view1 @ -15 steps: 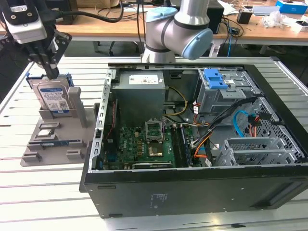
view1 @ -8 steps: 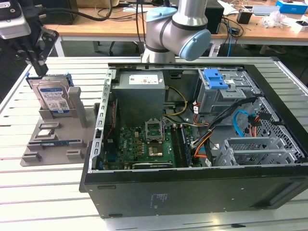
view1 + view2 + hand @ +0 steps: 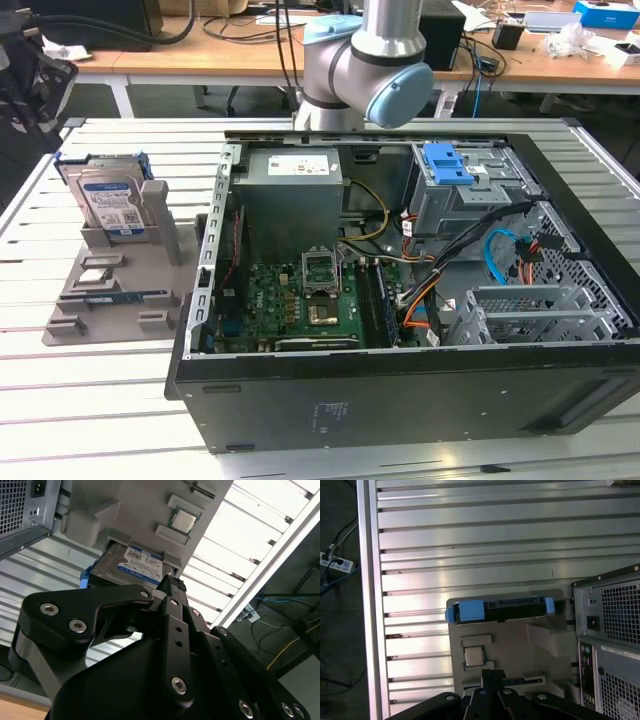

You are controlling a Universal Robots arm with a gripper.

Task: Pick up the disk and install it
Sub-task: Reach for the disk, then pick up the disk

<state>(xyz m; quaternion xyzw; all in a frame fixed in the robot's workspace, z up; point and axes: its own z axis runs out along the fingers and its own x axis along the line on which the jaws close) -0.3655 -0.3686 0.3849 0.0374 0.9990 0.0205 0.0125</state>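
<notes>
Just beyond the gripper (image 3: 492, 672), apart from it, the disk (image 3: 510, 609) stands on edge in a grey holder (image 3: 520, 645). The gripper is closed, with nothing in it. We judge the disk stiff, fairly heavy and shock-sensitive, best gripped across its flat metal faces.

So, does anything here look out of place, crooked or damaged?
Nothing stands out. The disk stands upright in its slot of the grey holder, the chip lies flat in its recess, and the open computer case shows nothing spilled or broken.
</notes>
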